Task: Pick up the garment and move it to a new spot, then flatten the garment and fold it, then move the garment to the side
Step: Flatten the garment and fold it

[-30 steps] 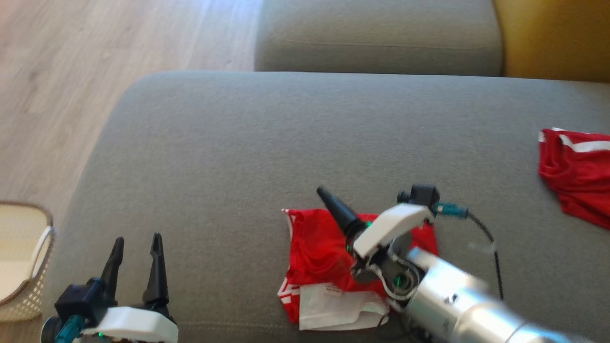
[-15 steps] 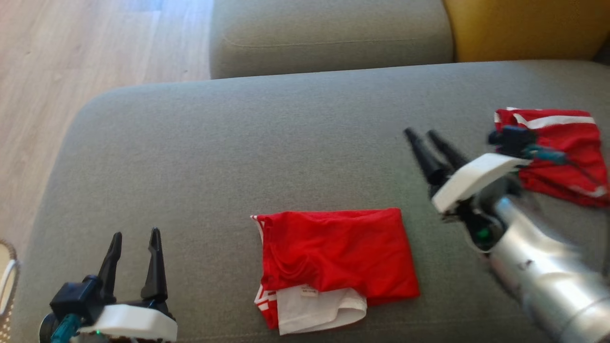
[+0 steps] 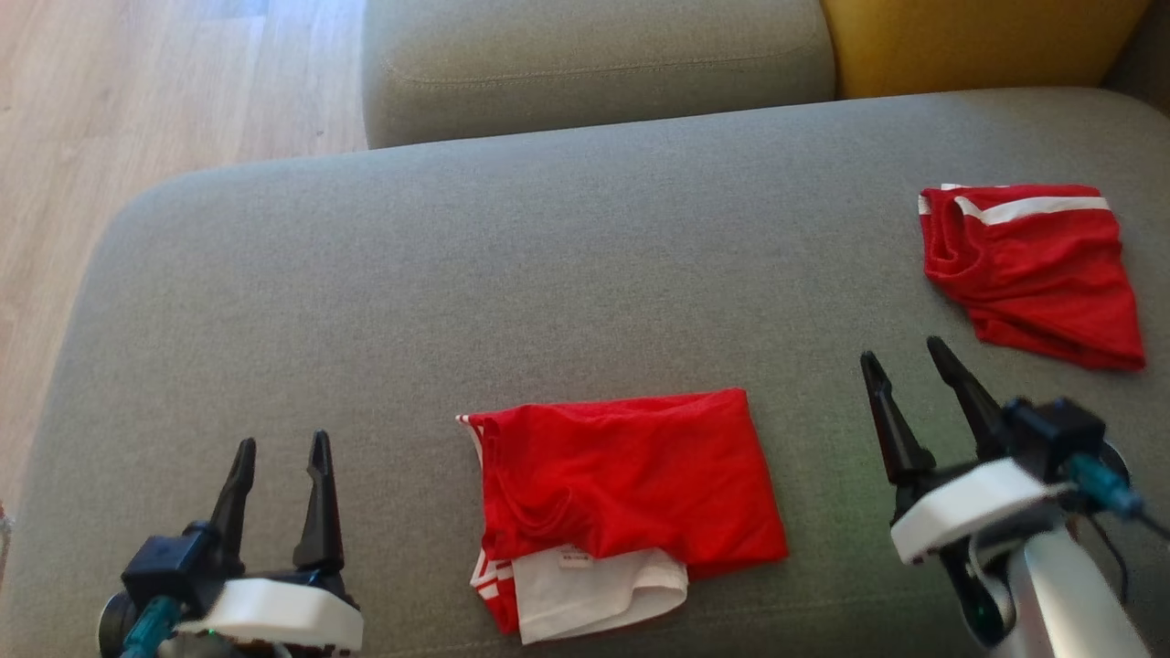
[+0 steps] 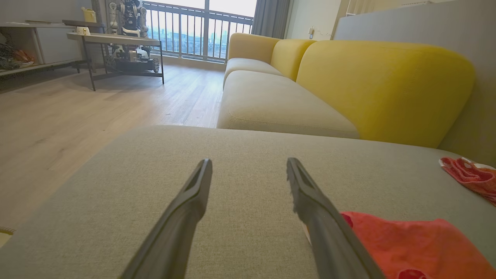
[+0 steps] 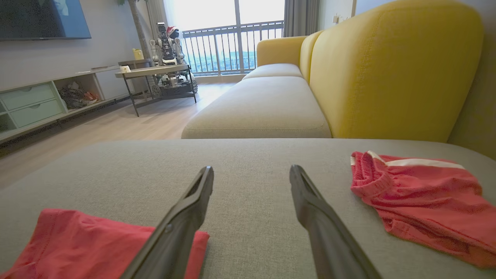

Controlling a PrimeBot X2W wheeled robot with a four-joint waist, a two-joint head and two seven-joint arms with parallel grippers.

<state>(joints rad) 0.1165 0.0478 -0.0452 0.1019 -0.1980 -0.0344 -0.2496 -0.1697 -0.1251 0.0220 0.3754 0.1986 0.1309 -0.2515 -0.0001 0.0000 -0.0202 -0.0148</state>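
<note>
From my remote station: the grey sofa seat (image 3: pixel 548 274) spreads under both tools. The folded red garment (image 3: pixel 631 475) lies flat on it between them, to the right of my left gripper (image 3: pixel 283 440) and to the left of my right gripper (image 3: pixel 901 351), touching neither. A second red garment (image 3: pixel 1033 274), white-striped and rumpled, rests ahead of the right gripper and off to its right, well apart from the folded one. A white lining (image 3: pixel 594 599) shows at the folded garment's near edge. Both grippers hover with fingers spread wide, holding nothing.
</note>
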